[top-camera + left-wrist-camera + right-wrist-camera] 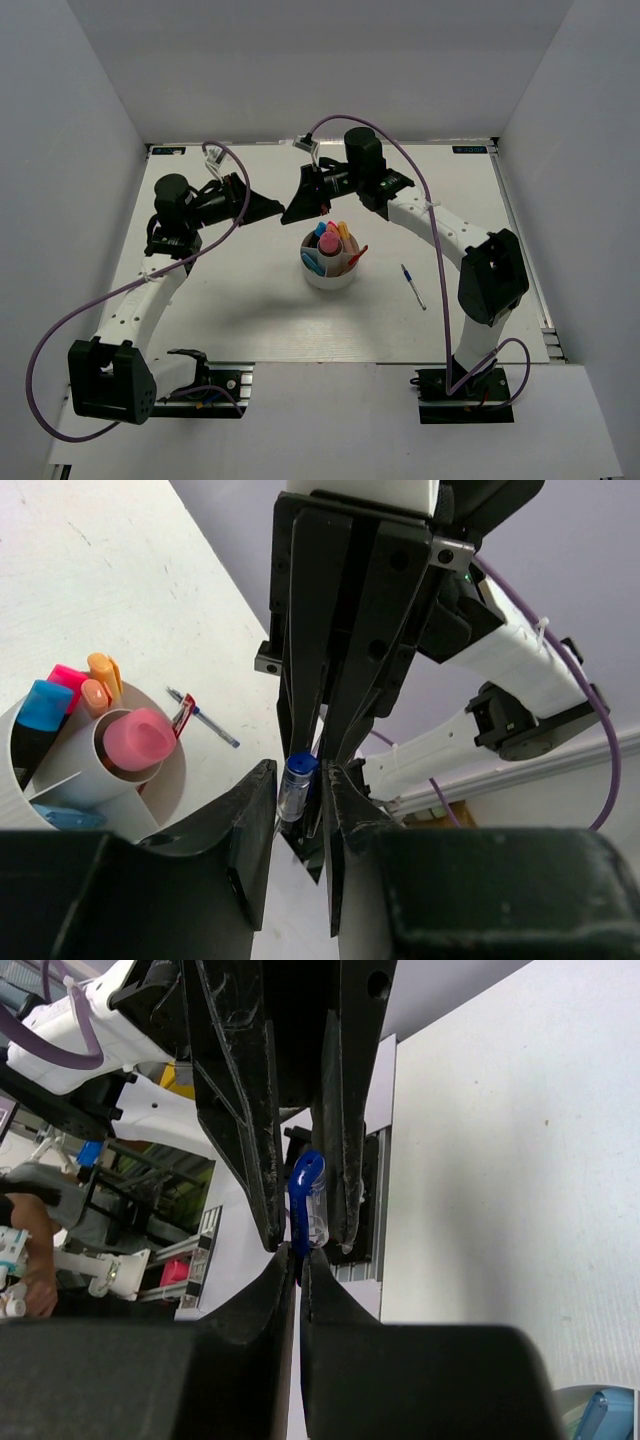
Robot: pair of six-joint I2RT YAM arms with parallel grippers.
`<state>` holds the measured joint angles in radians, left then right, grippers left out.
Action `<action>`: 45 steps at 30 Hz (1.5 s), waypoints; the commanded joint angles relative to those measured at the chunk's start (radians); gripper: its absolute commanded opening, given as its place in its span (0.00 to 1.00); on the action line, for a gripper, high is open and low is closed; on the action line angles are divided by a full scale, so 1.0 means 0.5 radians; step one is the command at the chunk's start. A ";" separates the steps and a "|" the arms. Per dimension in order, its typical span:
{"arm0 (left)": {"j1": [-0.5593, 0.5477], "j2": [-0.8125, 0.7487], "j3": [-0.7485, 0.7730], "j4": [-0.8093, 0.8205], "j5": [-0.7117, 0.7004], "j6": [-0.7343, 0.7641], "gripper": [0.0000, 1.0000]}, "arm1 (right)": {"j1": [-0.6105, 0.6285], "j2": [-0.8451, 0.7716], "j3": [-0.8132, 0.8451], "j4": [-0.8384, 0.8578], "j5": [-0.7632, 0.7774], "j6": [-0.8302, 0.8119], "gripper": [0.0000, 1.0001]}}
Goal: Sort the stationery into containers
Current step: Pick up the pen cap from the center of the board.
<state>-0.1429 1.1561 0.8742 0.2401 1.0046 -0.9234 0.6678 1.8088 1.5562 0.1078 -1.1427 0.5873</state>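
White tabletop [250, 300], broad margin around cup [330, 281]. Behind it, aloft: left claw [277, 208], right claw [289, 215], right pinched shut on blue pen [296, 785], left still closing around it.

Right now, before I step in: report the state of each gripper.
Left gripper: partly open, closing around the blue pen.
Right gripper: closed on the same blue pen, so only the right is holding it so far.

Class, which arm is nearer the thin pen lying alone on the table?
Right. The right arm curves just right of the pen; the left arm is beyond the white cup.
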 commanded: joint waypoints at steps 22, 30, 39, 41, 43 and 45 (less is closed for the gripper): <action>0.010 -0.005 -0.027 0.029 0.145 0.076 0.17 | -0.004 -0.126 -0.051 -0.209 -0.120 -0.266 0.00; 0.010 -0.054 -0.018 -0.038 0.065 0.104 0.00 | -0.025 -0.163 -0.023 -0.209 -0.031 -0.208 0.70; 0.028 -0.054 0.150 -0.329 -0.238 0.223 0.00 | -0.209 -0.436 -0.201 -0.798 0.358 -0.683 0.66; 0.046 -0.066 0.181 -0.409 -0.297 0.257 0.00 | -0.301 -0.570 -0.277 -0.951 0.732 -0.830 0.56; 0.046 -0.079 0.215 -0.446 -0.404 0.285 0.00 | -0.356 -0.681 -0.390 -1.022 1.108 -0.928 0.40; 0.065 -0.097 0.246 -0.535 -0.551 0.325 0.00 | -0.403 -0.847 -0.486 -1.092 1.388 -0.999 0.33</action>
<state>-0.1242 1.1503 0.9482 0.0551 0.8505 -0.8101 0.4919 1.4887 1.3586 -0.3244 -0.7494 0.2070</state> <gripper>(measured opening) 0.243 0.361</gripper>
